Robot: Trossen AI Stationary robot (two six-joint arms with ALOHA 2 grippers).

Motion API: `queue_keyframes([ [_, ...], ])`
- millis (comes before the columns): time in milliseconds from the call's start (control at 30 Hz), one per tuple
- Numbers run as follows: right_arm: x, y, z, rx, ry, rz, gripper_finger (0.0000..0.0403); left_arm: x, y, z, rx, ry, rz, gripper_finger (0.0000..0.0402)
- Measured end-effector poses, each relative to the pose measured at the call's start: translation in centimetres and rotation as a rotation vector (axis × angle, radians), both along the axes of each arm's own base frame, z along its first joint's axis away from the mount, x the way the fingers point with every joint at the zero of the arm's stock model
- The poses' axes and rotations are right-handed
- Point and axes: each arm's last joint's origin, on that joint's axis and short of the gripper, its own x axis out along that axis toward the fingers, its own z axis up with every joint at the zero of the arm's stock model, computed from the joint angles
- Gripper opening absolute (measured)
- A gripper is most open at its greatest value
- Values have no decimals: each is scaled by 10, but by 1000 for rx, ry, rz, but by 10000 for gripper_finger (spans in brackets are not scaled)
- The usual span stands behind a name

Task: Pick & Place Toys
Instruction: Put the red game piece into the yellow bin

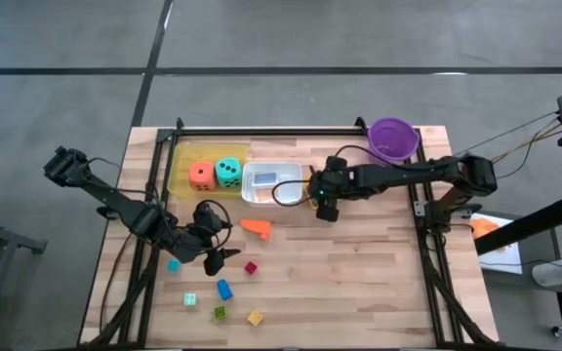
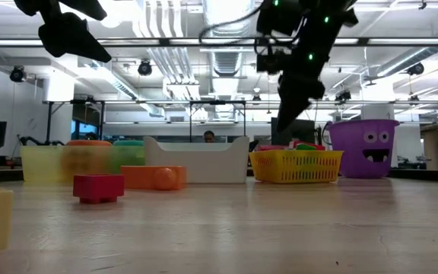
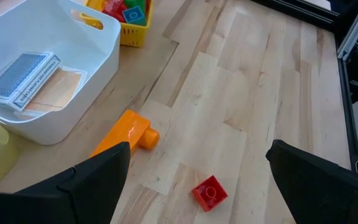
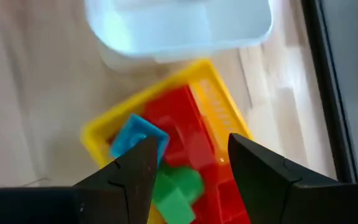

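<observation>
My left gripper [image 3: 197,171] is open and empty. It hovers over the table's left middle [image 1: 218,246], above a red block [image 3: 209,191] and near an orange block [image 3: 126,140]. My right gripper [image 4: 191,165] is open and empty. It hangs over the yellow basket [image 4: 98,134], which holds red, blue and green blocks [image 4: 179,186]. The basket stands right of the white tray [image 1: 271,182]. An orange card [image 3: 58,90] and a blue card [image 3: 17,74] lie flat in the white tray. The orange die [image 1: 201,175] and the teal die [image 1: 228,173] sit in the yellow tray [image 1: 183,161].
Several small blocks lie loose on the near left of the table: teal [image 1: 174,264], blue [image 1: 224,289], green [image 1: 191,299] and yellow [image 1: 255,317]. The purple bucket [image 1: 393,138] stands at the far right corner. Bare wood stretches over the table's right half.
</observation>
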Motion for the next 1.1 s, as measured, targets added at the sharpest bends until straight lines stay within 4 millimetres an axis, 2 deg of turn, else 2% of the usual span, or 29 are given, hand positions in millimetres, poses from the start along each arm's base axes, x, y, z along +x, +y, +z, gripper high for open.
queue_keyframes([
  [167,-1,31,14,41,-78,36,194,0,0,0,-2,-3,0,379],
  [433,-11,91,24,208,-234,-89,194,5,-1,4,28,-52,-32,380],
  [567,-21,114,31,154,-309,-111,194,8,-4,7,18,-68,-118,380],
  [700,-29,124,35,87,-346,-96,194,10,-7,9,-30,-79,-202,380],
  [867,-35,127,35,84,-346,-87,194,11,-5,4,-26,-45,-192,380],
  [1000,-38,126,32,79,-320,-95,194,20,-3,-10,44,43,-219,379],
  [1100,-38,127,31,89,-309,-89,194,30,-3,-26,54,139,-312,379],
])
